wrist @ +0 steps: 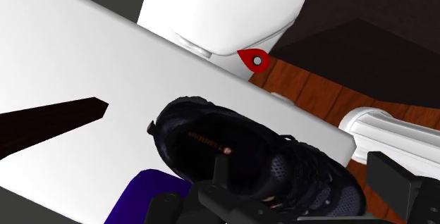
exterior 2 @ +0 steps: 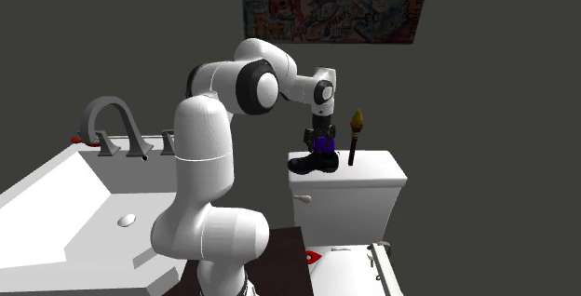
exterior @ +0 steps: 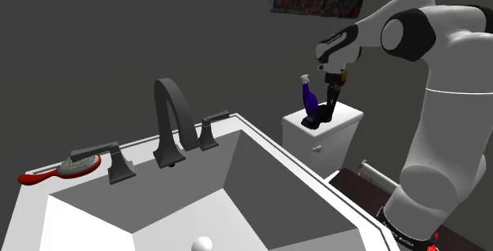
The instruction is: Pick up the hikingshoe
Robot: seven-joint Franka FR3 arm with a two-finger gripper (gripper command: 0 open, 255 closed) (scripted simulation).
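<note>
Straddling the black hiking shoe (wrist: 247, 159) near the toilet tank lid's (wrist: 84, 60) edge, the gripper (wrist: 282, 191) looks spread apart, not clamped yet. Next it needs to squeeze, then lift.

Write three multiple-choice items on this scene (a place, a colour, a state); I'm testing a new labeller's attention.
1. Where does the hiking shoe stand? A in the sink; B on the toilet tank lid; C on the floor.
2. What colour is the hairbrush handle? A red; B green; C yellow.
3. How do the fingers of the gripper stand? A shut on nothing; B apart, shoe between them; C clasping the hairbrush.
Answers: B, its sole rests on the white lid; A, the handle beside the faucet is red; B, the wrist view shows them either side of the shoe.
</note>
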